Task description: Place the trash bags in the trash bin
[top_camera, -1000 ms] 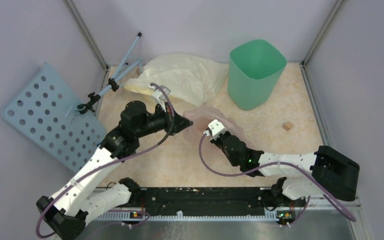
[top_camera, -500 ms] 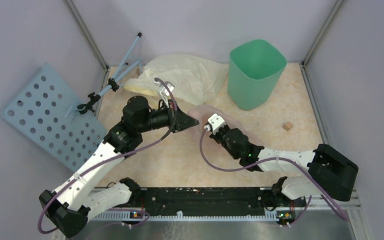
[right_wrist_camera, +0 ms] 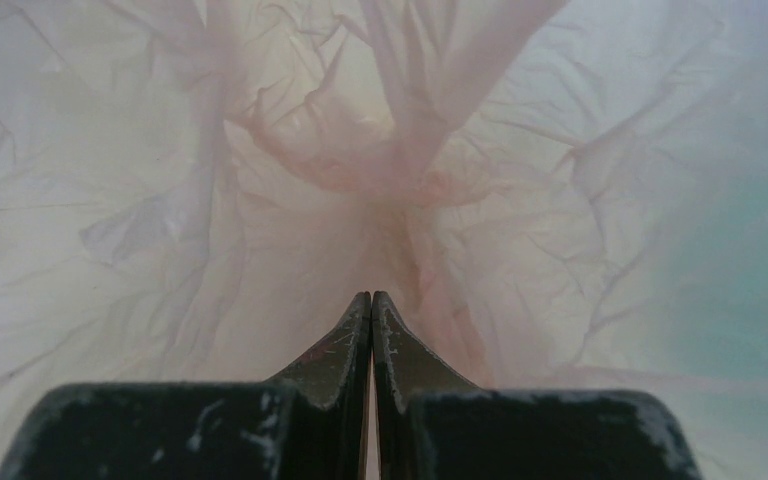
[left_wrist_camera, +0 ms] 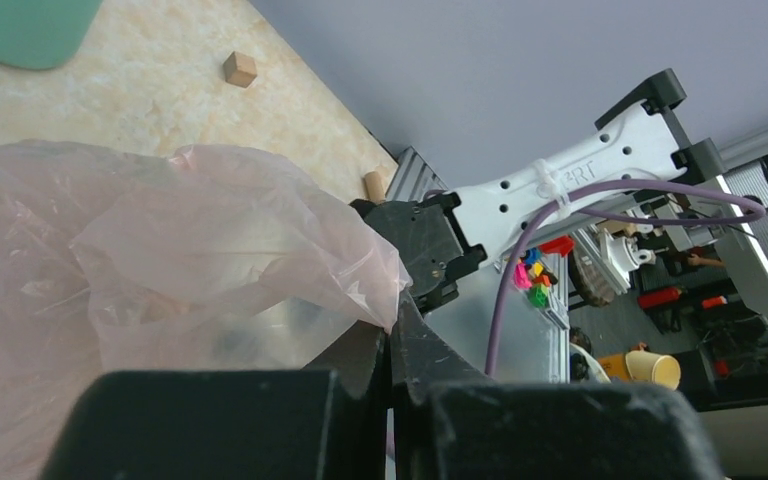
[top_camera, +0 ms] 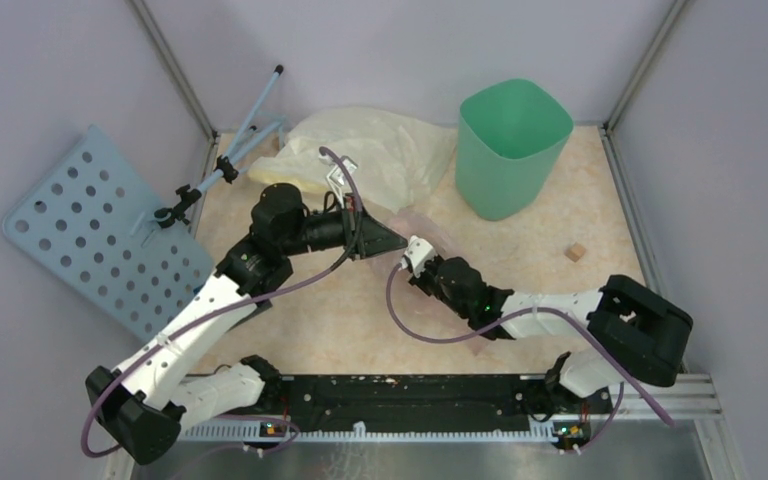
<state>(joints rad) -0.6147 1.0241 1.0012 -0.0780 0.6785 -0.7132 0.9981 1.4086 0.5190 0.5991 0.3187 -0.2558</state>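
**Pink bag pinched by the left claw only, bin away to the far right**

The pink bag (top_camera: 438,232) is held bunched near the middle of the table (top_camera: 360,320), short of the trash bin (top_camera: 505,170) and not yet over its rim. The left gripper (left_wrist_camera: 391,325) is seen pressed together on a corner of the film. The right gripper (right_wrist_camera: 371,300) is likewise closed, but with its bare tips in front of the film and no film pinched between them. From both claws the bin lies farther from the bases and to the right, and the right arm is the nearer one. No clear long axis can be made out in the crumpled bag. The yellow bag (top_camera: 380,150) is left behind the left arm
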